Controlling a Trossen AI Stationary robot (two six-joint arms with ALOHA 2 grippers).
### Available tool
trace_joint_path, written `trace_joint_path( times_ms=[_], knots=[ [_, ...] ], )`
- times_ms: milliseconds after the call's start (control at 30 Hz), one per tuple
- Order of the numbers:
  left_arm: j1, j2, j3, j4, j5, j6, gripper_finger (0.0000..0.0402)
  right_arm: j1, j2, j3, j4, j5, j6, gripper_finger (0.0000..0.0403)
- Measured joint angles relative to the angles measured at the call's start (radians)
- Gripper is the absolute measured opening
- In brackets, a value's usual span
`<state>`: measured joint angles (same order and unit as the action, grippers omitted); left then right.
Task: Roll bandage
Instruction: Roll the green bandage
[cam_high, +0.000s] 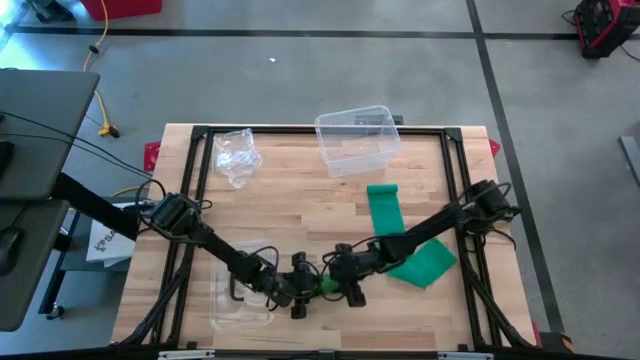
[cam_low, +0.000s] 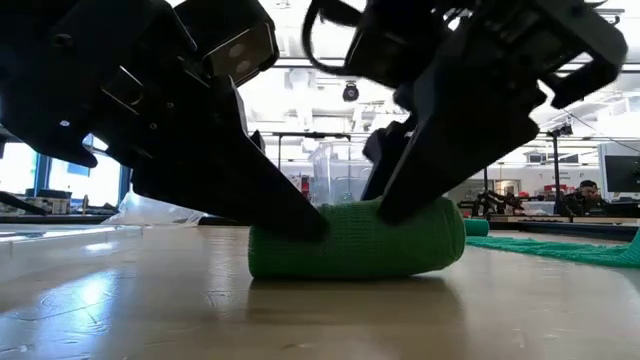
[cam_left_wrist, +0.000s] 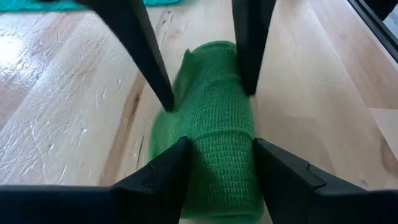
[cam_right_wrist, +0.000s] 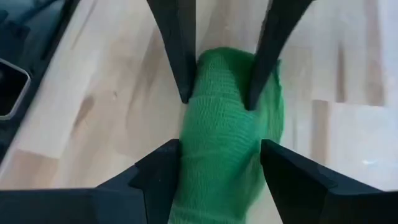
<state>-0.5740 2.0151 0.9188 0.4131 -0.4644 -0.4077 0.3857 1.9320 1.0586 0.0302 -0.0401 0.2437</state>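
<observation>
Lower centre of the table: both grippers meet over the roll (cam_high: 325, 284) of green bandage, seen from above.
Roll: lies on its side on the wooden table (cam_high: 300, 190); in the low view (cam_low: 357, 240) it fills the middle of the frame, resting flat on the wood.
Left gripper (cam_high: 297, 286): reaches in from the left of the high frame; its fingers (cam_left_wrist: 163, 177) press both sides of one end of the roll, gripping it.
Right gripper (cam_high: 347, 280): comes in from the right; its fingers (cam_right_wrist: 158, 171) stand on either side of the other end. In its wrist view one finger sits just apart from the fabric, so whether it grips or merely straddles cannot be told.
Loose bandage (cam_high: 400, 235): a green strip runs from right of centre down to a folded heap at lower right, beside the right arm.
Box (cam_high: 357, 139): clear plastic, upper centre of the table.
Bag (cam_high: 236, 155): crumpled clear plastic, upper left of the table.
Tray (cam_high: 240, 300): clear, at lower left under the left arm.
Background: a person (cam_low: 588, 192) sits at far right of the low view.
</observation>
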Motion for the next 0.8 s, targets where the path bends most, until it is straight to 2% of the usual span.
trace_joint_path(
  times_ms=[167, 267, 400, 600, 700, 800],
  knots=[
    [-0.014, 0.002, 0.032, -0.046, -0.034, 0.044, 0.017, 0.002, 0.06, 0.002, 0.02, -0.067, 0.028, 0.0215],
    [-0.024, 0.003, 0.087, -0.157, -0.076, 0.061, 0.017, 0.018, 0.072, 0.003, 0.023, -0.04, 0.017, 0.0208],
    [-0.021, 0.003, 0.128, -0.233, -0.07, 0.036, 0.017, 0.051, 0.074, 0.003, 0.02, 0.077, -0.041, 0.016],
    [0.016, 0.0, 0.128, -0.227, 0.042, -0.094, 0.017, 0.115, 0.076, 0.003, 0.021, 0.283, -0.23, 0.0067],
    [0.032, -0.001, 0.122, -0.214, 0.089, -0.126, 0.017, 0.161, 0.081, 0.002, 0.019, 0.424, -0.348, 0.0052],
    [0.04, -0.001, 0.122, -0.19, 0.118, -0.116, 0.017, 0.196, 0.082, 0.0, 0.011, 0.53, -0.438, 0.0059]
  ],
)
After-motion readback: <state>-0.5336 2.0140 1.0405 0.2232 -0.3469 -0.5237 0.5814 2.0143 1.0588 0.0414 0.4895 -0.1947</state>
